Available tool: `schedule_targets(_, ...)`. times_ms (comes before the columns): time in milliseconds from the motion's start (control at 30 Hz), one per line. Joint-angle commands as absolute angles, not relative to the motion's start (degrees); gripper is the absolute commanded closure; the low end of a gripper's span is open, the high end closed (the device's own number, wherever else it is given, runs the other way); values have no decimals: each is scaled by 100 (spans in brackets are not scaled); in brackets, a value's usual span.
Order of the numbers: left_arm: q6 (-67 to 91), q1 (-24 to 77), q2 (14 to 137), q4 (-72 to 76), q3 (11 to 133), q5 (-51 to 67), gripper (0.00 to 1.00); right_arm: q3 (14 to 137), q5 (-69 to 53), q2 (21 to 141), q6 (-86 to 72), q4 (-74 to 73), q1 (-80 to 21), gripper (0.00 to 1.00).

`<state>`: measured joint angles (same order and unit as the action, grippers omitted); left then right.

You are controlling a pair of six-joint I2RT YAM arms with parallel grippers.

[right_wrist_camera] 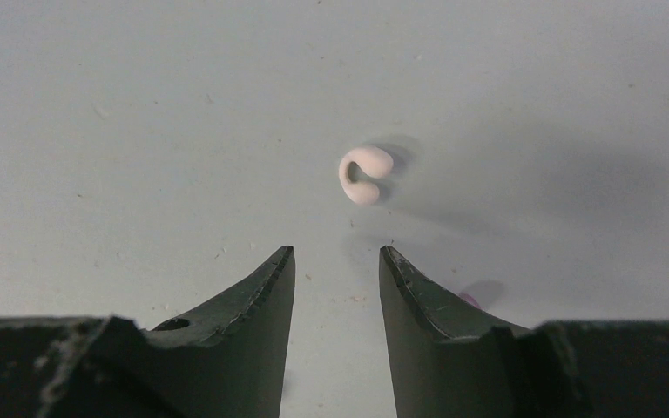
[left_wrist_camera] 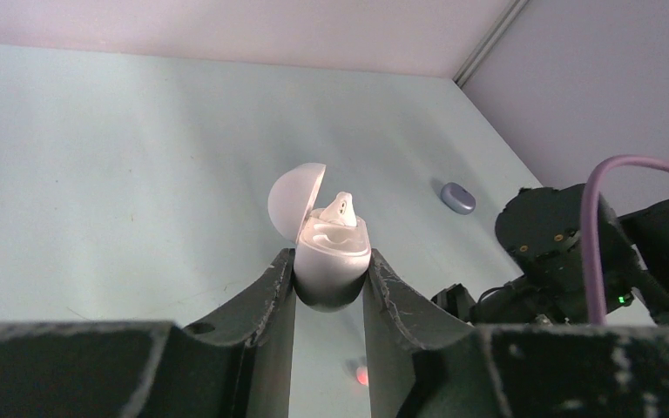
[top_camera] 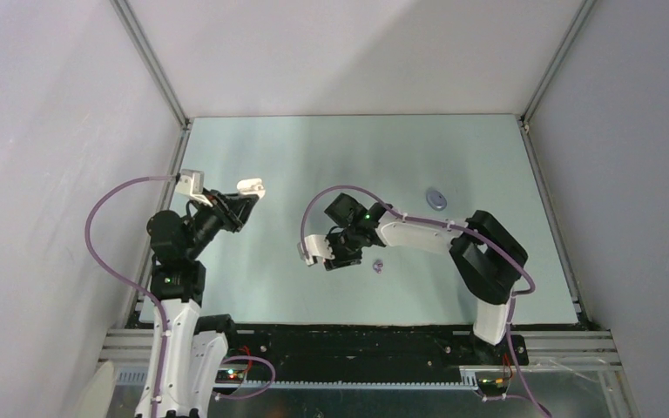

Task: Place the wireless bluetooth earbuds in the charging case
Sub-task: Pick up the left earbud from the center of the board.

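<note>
Pickup is pending: loose white earbud [right_wrist_camera: 364, 174] is lying toward the near edge, just ahead of the empty, parted right gripper [right_wrist_camera: 335, 252]. Left gripper [left_wrist_camera: 329, 272] is clamping the open case [left_wrist_camera: 331, 248]. Next move needs centred descent.

One white case [left_wrist_camera: 331, 266], one purple case [left_wrist_camera: 457, 198], three earbuds [left_wrist_camera: 341, 207] [right_wrist_camera: 364, 174] [top_camera: 378, 265].

Left gripper [left_wrist_camera: 331, 255]: charging case [left_wrist_camera: 334, 270] clamped between its fingers, lid swung left, one earbud [left_wrist_camera: 341, 209] seated inside. Second case [left_wrist_camera: 457, 198] on the table [left_wrist_camera: 96, 174], ahead and right. Right gripper [right_wrist_camera: 337, 261]: loose earbud [right_wrist_camera: 365, 174] on the table just ahead of its tips.
</note>
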<state>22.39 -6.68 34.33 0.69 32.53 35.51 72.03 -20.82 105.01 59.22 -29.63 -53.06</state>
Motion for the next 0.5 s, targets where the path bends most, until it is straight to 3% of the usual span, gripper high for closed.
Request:
schedule_targets(0, 2264, -741, 3339, 84, 3441, 3525, 100, 7421, -2051, 10829, 6099, -2859, -5396, 56)
schedule_targets(467, 2407, -786, 3378, 271, 3479, 3525, 100, 8003, -1989, 11445, 6074, -2993, -5362, 59)
